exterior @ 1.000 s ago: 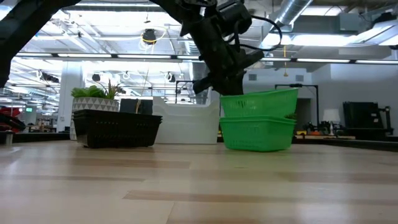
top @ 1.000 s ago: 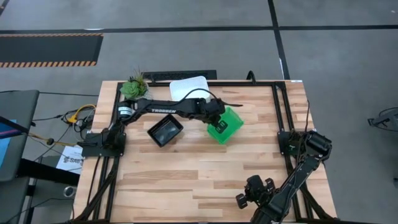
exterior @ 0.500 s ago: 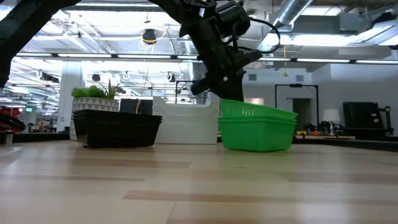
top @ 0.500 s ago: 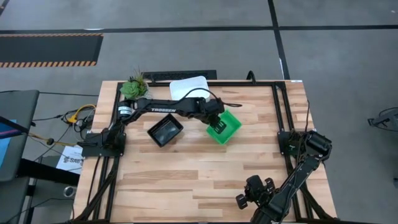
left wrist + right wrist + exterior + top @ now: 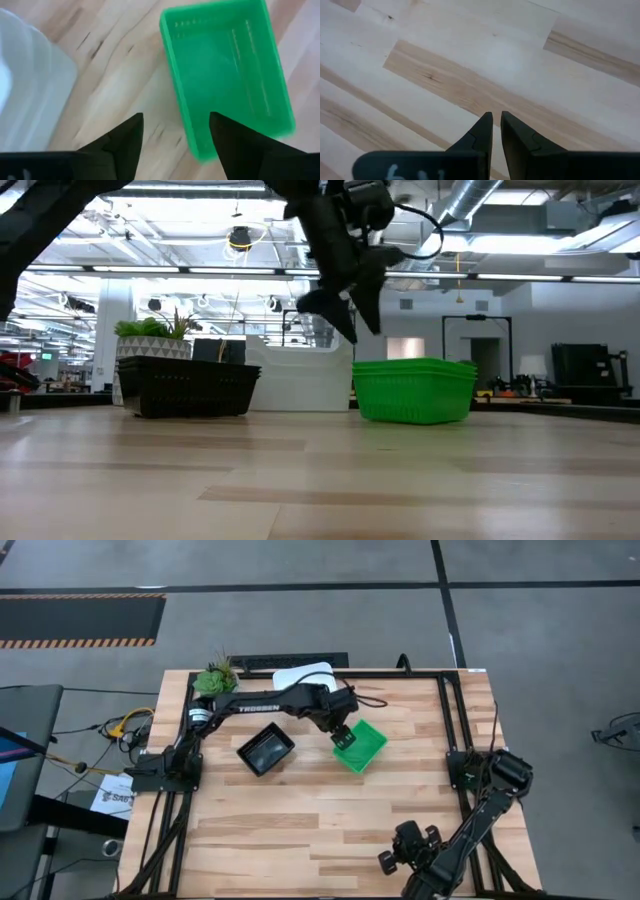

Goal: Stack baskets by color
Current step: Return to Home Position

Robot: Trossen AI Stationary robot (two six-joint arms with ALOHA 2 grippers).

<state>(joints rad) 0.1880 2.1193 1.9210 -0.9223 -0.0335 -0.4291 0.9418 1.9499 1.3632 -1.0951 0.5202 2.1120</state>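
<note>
On the pale wooden table (image 5: 300,830) the high view shows, from the left, one small potted plant (image 5: 212,678) at the far corner. Next comes a pile of black mesh-walled plastic baskets (image 5: 266,749), then a pile of white shallow plastic baskets (image 5: 300,672) half hidden under the left arm. Last is a pile of bright green mesh-walled plastic baskets (image 5: 362,746).

A second ago the top green basket sat tilted and proud of the one beneath, with the left gripper (image 5: 176,116) at its rim. Now it lies nested flush, and the gripper has lifted clear above the pile's edge, fingers apart and empty (only wood and green rim show between them). The sorting therefore looks finished, with only the arm's withdrawal left.

There are three piles, one per colour. The baskets nest so closely that the number in each cannot be counted here. The right gripper (image 5: 405,852) waits at the near right edge over bare wood, fingers together.
</note>
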